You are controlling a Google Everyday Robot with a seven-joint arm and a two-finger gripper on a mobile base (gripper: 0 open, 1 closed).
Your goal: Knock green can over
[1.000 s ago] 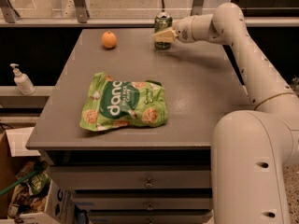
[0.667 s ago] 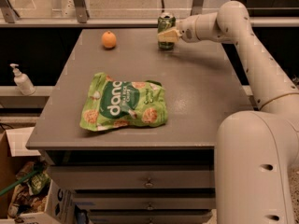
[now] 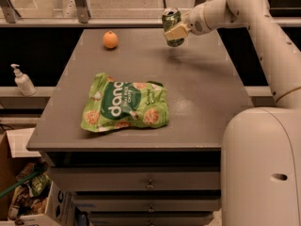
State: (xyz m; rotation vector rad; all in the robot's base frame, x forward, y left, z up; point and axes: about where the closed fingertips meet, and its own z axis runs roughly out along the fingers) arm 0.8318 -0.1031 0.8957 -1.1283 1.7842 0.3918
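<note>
While not yet down, green can (image 3: 170, 19): far rt of orange (image 3: 110, 39), same back row. Sits higher than 1 s ago, leans a bit, base seems off counter (image 3: 202, 93).
Claw (image 3: 175, 32): on can's side away from orange. One pale finger across can's front, looks clamped on it.
Snack bag (image 3: 124, 107): nearer cam than orange, unmoved.
Meaning: can gripped/raised, not toppled. Prob still needs tip + release so it ends on its side.
</note>
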